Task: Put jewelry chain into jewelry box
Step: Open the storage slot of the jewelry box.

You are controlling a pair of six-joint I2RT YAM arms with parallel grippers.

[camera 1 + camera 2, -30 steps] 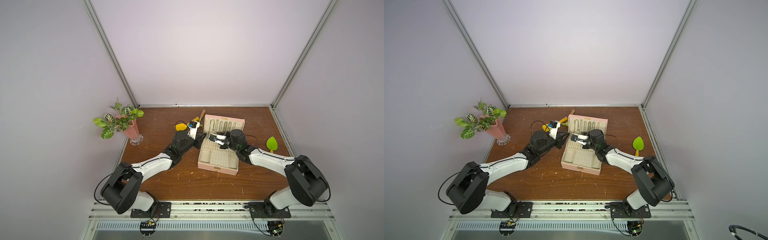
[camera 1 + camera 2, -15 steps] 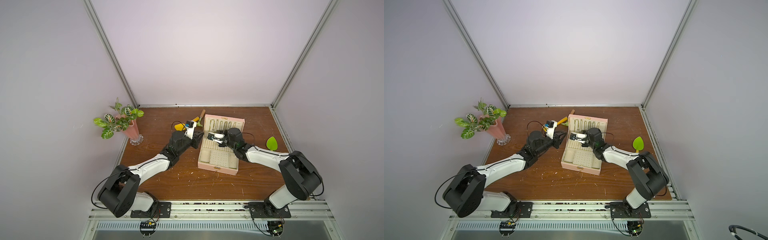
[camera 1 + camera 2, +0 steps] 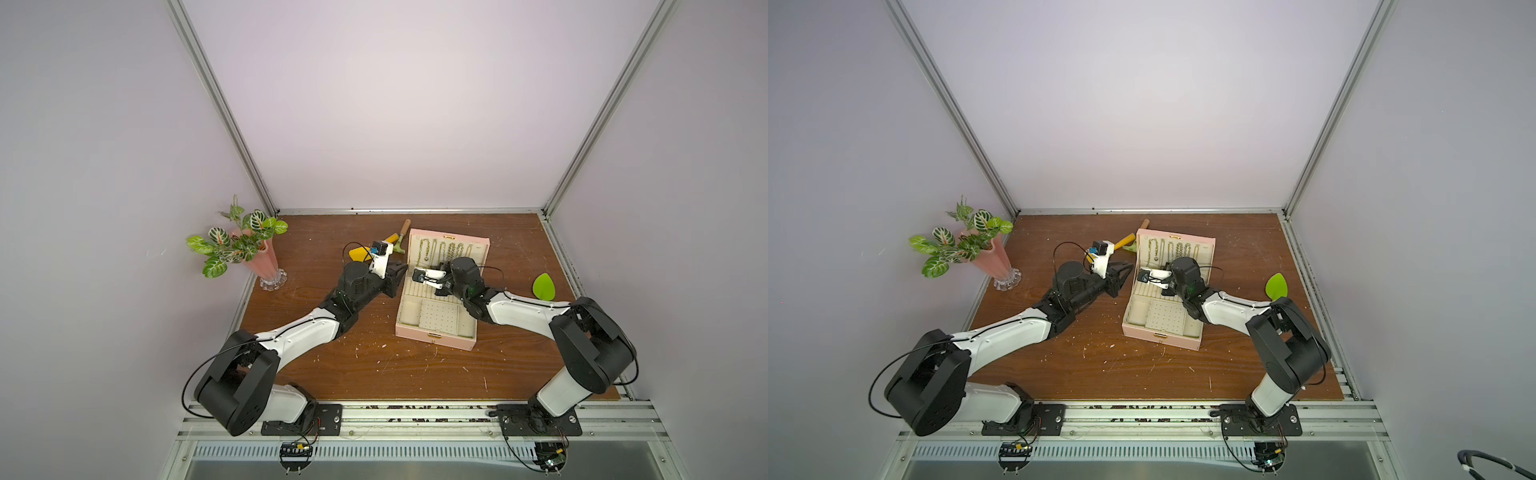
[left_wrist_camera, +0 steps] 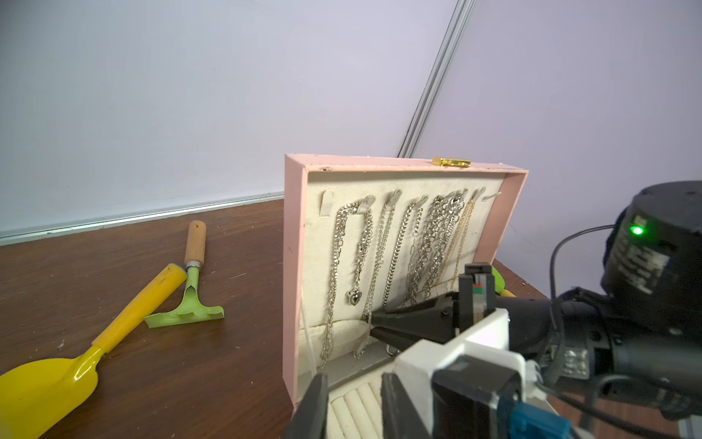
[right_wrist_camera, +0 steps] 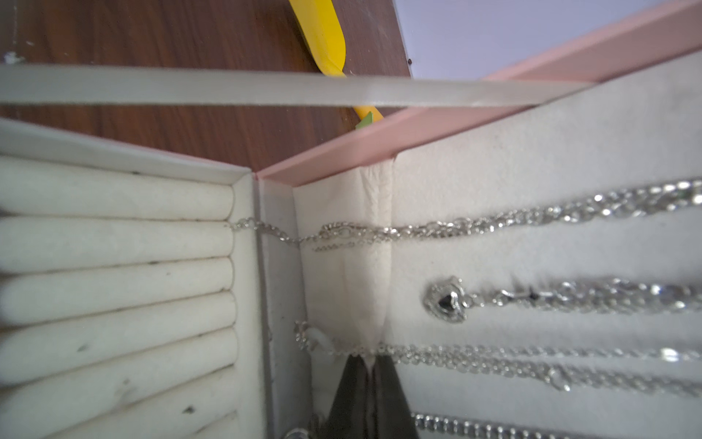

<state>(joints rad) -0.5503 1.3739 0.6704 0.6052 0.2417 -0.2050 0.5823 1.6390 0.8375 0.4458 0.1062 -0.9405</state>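
Observation:
The pink jewelry box [image 3: 434, 338] [image 3: 1160, 338] lies open, its lid [image 4: 294, 266] upright. My right gripper [image 3: 440, 266] [image 4: 374, 327] [image 5: 365, 357] reaches inside to the foot of the lid. It is shut, its tips pinching a thin silver jewelry chain [image 5: 437, 351] where it crosses the cream pocket's fold. My left gripper [image 3: 401, 272] [image 3: 1127, 268] [image 4: 352, 380] sits at the box's left wall by the hinge corner. Its jaws stand partly apart over the cream ring rolls [image 5: 114, 243] and hold nothing.
Several more chains [image 4: 429, 243] and a heart pendant [image 5: 446, 300] hang inside the lid. A yellow trowel [image 4: 125, 315] and a green rake [image 4: 186, 304] lie left of the box. A plant in a pink vase [image 3: 257, 262] stands far left, a green trowel [image 3: 543, 286] right.
The right gripper's jaws have closed at the foot of the lid after edging toward it. The left gripper has shifted slightly left, away from the box.

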